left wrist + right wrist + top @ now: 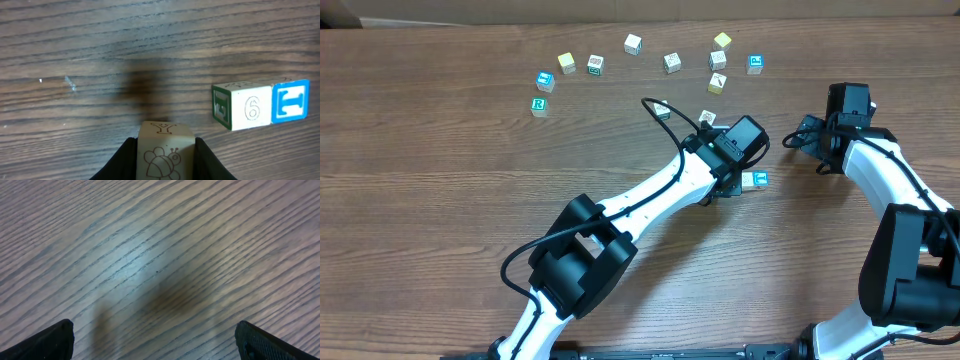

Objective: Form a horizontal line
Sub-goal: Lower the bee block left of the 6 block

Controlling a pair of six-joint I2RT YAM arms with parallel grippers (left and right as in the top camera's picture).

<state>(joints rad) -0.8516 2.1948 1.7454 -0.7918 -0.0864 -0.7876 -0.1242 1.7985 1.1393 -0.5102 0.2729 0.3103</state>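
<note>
- While the left end effector [165,159] is clamped narrowly on a wooden cube [164,141] showing a bee and a "Y", the horizontal line [260,106] is so far only two touching blocks. These are a green-edged cube [245,107] marked "6" and a blue-lettered cube [291,101]. They sit ahead of the end effector and off to its right, apart from the held block.
- Handling, I'd judge: light, rigid, smooth-faced wood. Grip two opposite flat faces squarely, or it may twist.
- The left arm reaches long across the table [420,200] with its wrist low, fingers flanking the cube's sides.
- The right end effector [156,341] hangs spread wide above the table and holds nothing, its arm tucked at the right side.
</note>
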